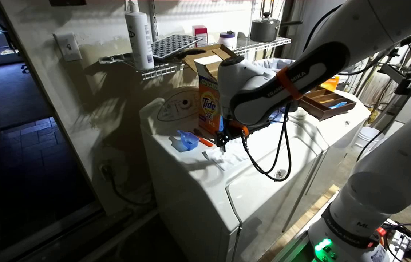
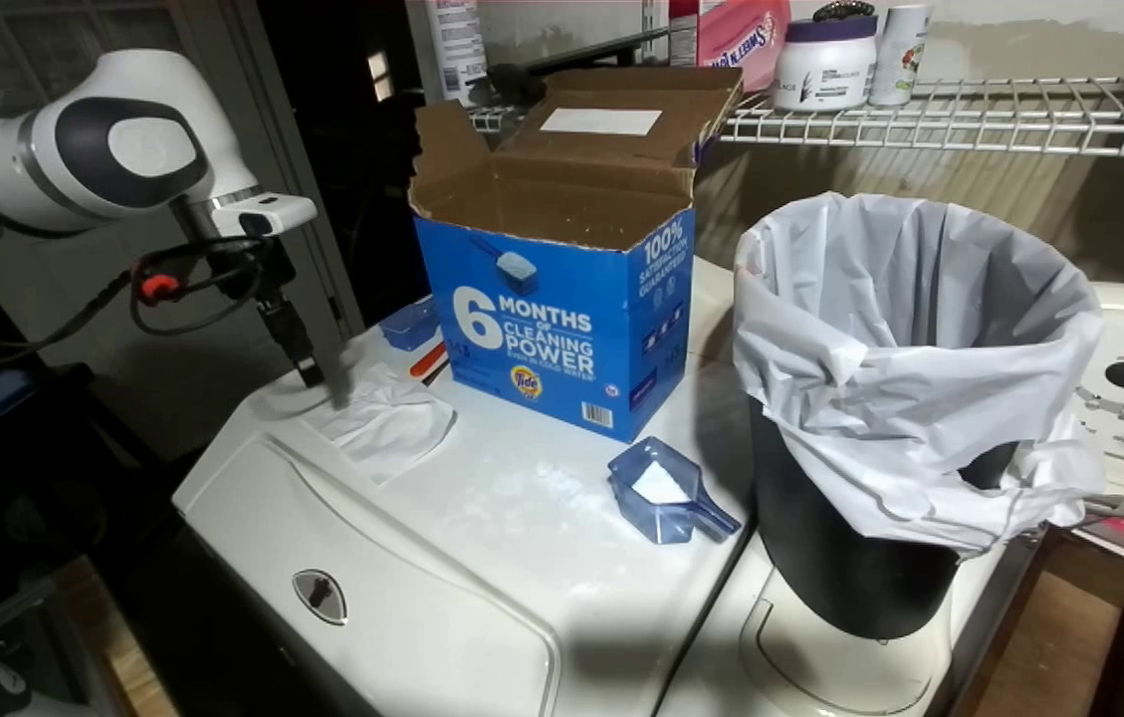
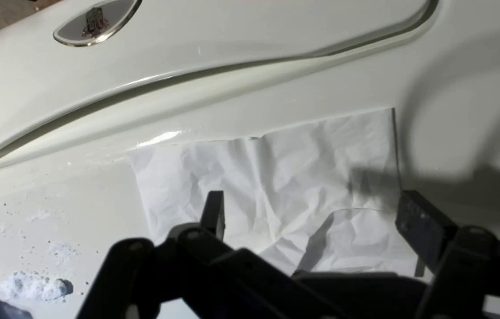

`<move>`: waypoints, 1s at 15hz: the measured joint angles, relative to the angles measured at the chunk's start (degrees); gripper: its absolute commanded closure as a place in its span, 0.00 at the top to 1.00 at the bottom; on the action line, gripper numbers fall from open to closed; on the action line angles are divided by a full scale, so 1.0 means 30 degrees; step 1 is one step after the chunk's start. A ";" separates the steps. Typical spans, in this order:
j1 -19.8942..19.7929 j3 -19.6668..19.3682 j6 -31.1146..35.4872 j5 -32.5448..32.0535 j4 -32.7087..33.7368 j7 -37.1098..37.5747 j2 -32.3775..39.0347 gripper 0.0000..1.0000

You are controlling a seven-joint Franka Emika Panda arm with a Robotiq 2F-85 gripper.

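My gripper [image 3: 318, 215] is open, with its fingers wide apart and nothing between them. It hangs over a crumpled white sheet [image 3: 254, 177], paper or cloth, on the white washer top. The sheet also shows in both exterior views [image 1: 229, 155] [image 2: 397, 423]. The gripper shows in both exterior views [image 1: 222, 141] [image 2: 311, 376], just above the sheet; whether it touches it is unclear. A blue scoop [image 1: 189, 141] and an orange-handled tool [image 1: 206, 142] lie beside the sheet. An open Tide box [image 2: 552, 329] stands behind. Another blue scoop [image 2: 661, 493] holds white powder.
A black bin with a white liner [image 2: 900, 418] stands right of the box in an exterior view. A brown divided tray [image 1: 323, 103] sits farther along. A wire shelf [image 1: 161, 72] with bottles and a pot hangs above. Spilled powder [image 3: 35, 285] lies on the washer.
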 measured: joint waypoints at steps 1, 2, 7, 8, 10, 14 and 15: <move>-0.0140 -0.0137 0.0485 -0.0293 -0.0189 0.0279 0.0230 1.00; -0.0263 -0.0300 0.0945 -0.0488 -0.0334 0.0515 0.0480 1.00; -0.0483 -0.1286 0.2143 -0.0578 -0.0614 0.0697 0.1858 1.00; -0.0483 -0.1320 0.2184 -0.0578 -0.0603 0.0697 0.2018 1.00; -0.0438 -0.1360 0.2184 -0.0577 -0.0594 0.0695 0.2080 1.00; -0.0480 -0.1877 0.3817 -0.0578 -0.0596 0.1026 0.2153 1.00; -0.0499 -0.2036 0.4553 -0.0578 -0.0601 0.1115 0.2246 1.00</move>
